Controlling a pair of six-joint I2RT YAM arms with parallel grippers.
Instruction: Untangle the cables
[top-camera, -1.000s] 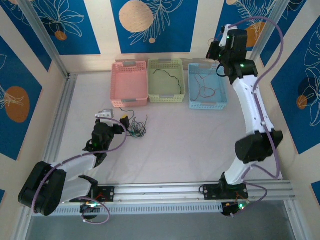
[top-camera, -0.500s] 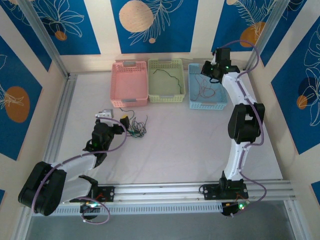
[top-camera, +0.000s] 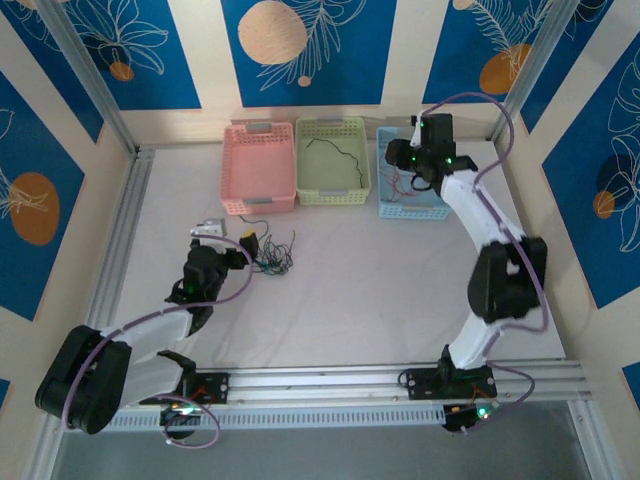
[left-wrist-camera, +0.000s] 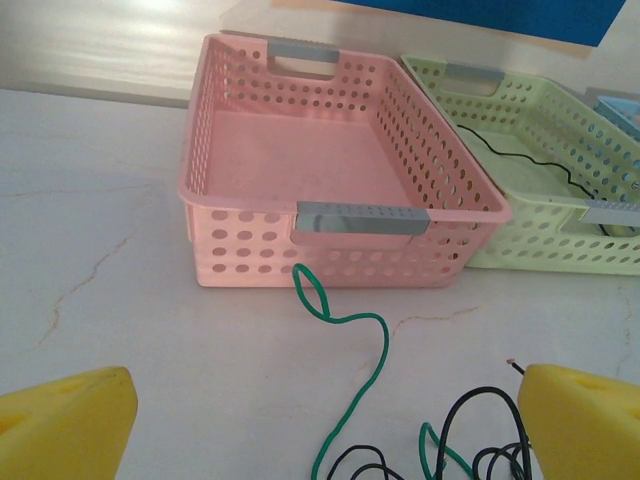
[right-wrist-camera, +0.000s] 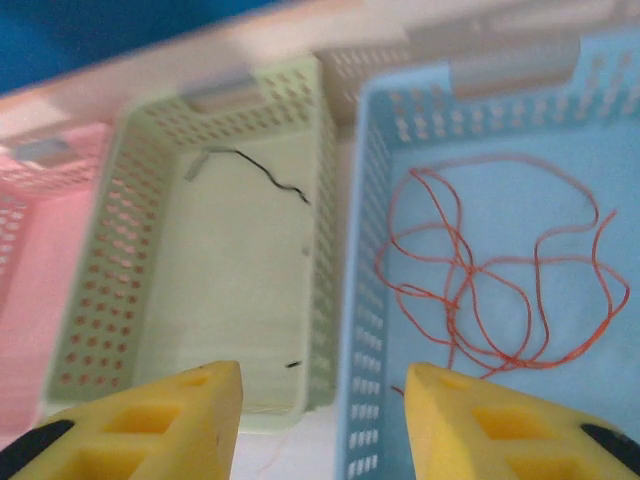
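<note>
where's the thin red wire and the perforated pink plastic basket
thin red wire (right-wrist-camera: 462, 292), right wrist view, tangled middle loops
perforated pink plastic basket (left-wrist-camera: 240, 262), left wrist view, near wall

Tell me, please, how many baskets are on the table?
3: the pink basket at the left of the far row, the green basket in the middle, the blue basket at the right. None seems hidden.

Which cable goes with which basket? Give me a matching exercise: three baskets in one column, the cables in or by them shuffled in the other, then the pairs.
1. pink basket
2. green basket
3. blue basket

A. red cables inside
B. green cable on the table in front
C. black cable inside

Pairs: 1-B, 2-C, 3-A.
</note>
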